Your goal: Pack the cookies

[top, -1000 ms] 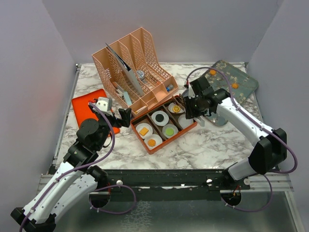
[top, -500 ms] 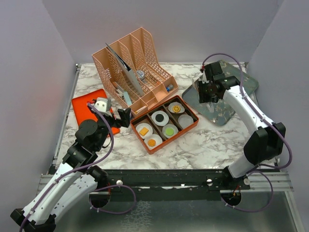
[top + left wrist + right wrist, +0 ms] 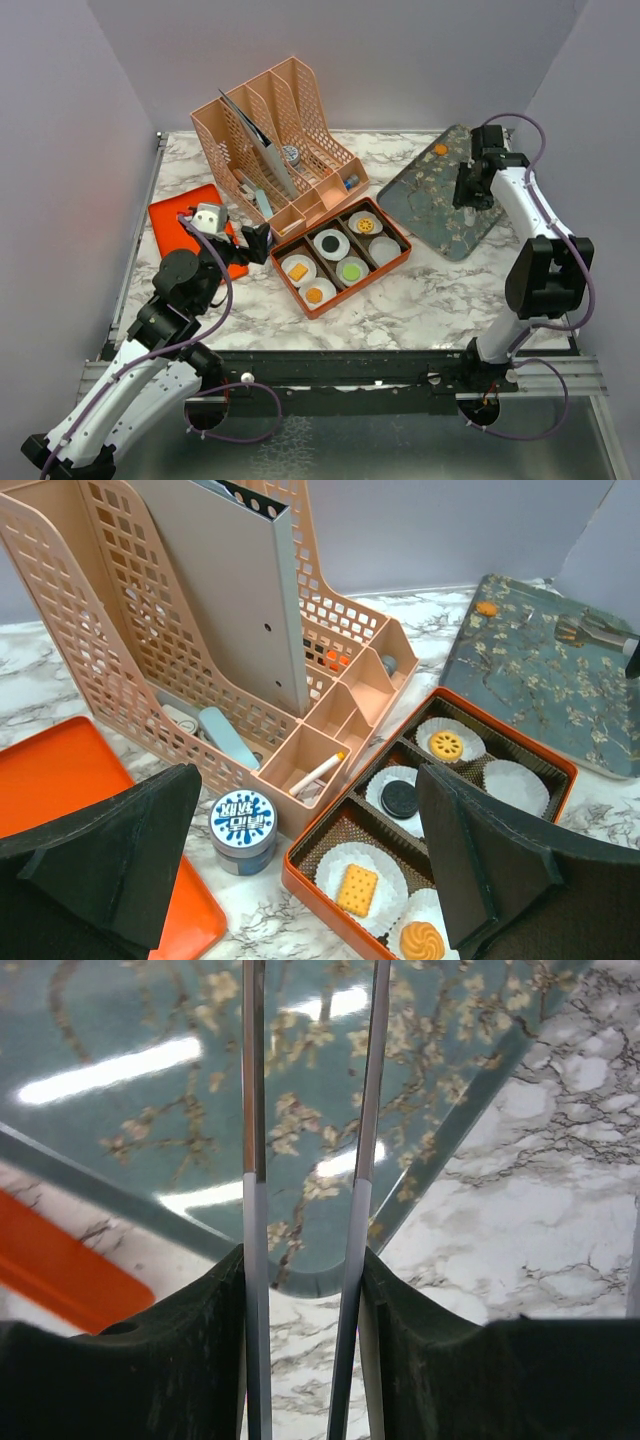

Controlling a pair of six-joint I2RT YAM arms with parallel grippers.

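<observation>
Fingers of my left gripper (image 3: 256, 240) stand wide apart and empty, just beside the orange box (image 3: 372, 280). Five paper cups in it hold cookies (image 3: 400, 798); the sixth cup (image 3: 510, 785), at its right end, is bare. Beyond, my right gripper (image 3: 468, 192) hangs over the floral tray (image 3: 425, 205), clamped on tweezers (image 3: 255, 1210) with nothing visible between the blades. One orange cookie (image 3: 440, 149) lies near the tray's far edge. I judge this a fetch step: reach back, pinch it, and carry it to the bare cup.
</observation>
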